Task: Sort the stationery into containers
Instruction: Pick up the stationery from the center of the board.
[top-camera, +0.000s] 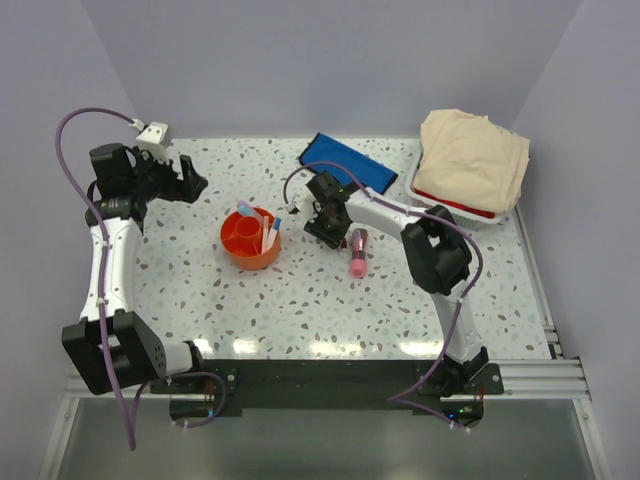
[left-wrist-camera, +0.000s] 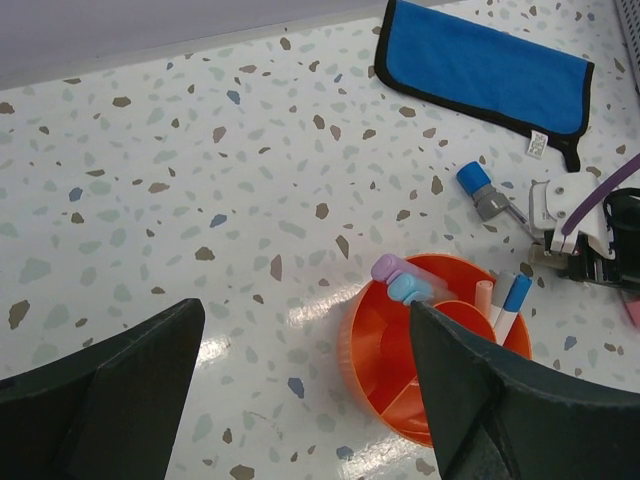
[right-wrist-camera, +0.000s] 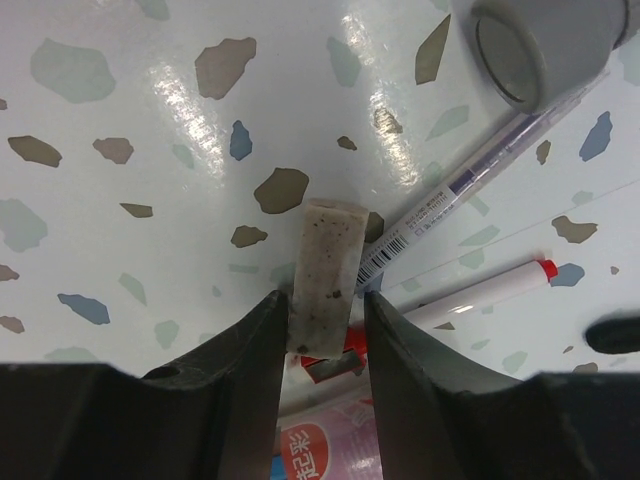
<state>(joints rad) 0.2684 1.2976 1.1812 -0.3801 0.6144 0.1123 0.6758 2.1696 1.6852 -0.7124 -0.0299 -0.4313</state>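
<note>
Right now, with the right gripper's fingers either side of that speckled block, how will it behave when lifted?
The speckled block looks like an eraser: flat-sided and matte, so it probably grips well and won't roll. It is small, so likely light. The right gripper may nudge the pen lying right beside it.

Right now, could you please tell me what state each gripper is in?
Left gripper: open, holding nothing.
Right gripper: part open, with its fingers either side of a small speckled off-white eraser block.
</note>
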